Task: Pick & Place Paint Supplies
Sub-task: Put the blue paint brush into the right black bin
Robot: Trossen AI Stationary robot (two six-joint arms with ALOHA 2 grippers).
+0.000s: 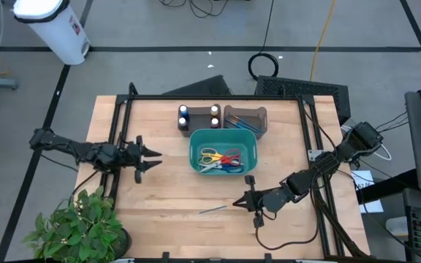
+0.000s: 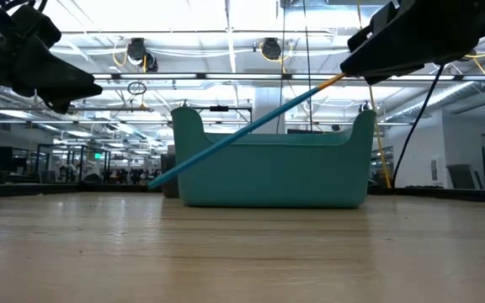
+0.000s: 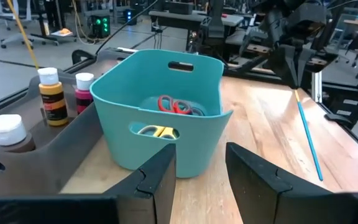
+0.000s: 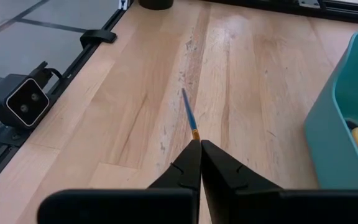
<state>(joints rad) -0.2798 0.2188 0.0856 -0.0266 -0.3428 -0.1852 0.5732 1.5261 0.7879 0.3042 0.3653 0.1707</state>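
Note:
My right gripper (image 1: 237, 203) is near the table's front, right of the middle, shut on a thin blue paintbrush (image 1: 212, 210) with an orange end. In the low view the paintbrush (image 2: 242, 130) slopes down from the gripper toward the table top. My left gripper (image 1: 156, 155) hangs open and empty at the table's left, its fingers pointing at the teal bin (image 3: 123, 134). Small paint bottles (image 1: 183, 117) stand upright in a dark holder behind the bin; the left wrist view shows an amber one (image 3: 53, 99), a pink one (image 3: 82, 92) and a white-capped one (image 3: 8, 132). My right gripper pinches the paintbrush's orange end (image 4: 195, 133) between its two fingertips. The fingers slant down toward the table's left, roughly in line with the brush. The brush runs on ahead of them, tilted, with its blue free end (image 4: 184, 93) in the air, clear above the table top.
The teal bin (image 1: 196, 142) at the table's middle holds scissors (image 1: 221, 159) with coloured handles. A grey tray (image 1: 260, 117) with more brushes sits behind it at the right. A potted plant (image 1: 79, 226) overhangs the near left corner. Bare wood lies in front of the bin.

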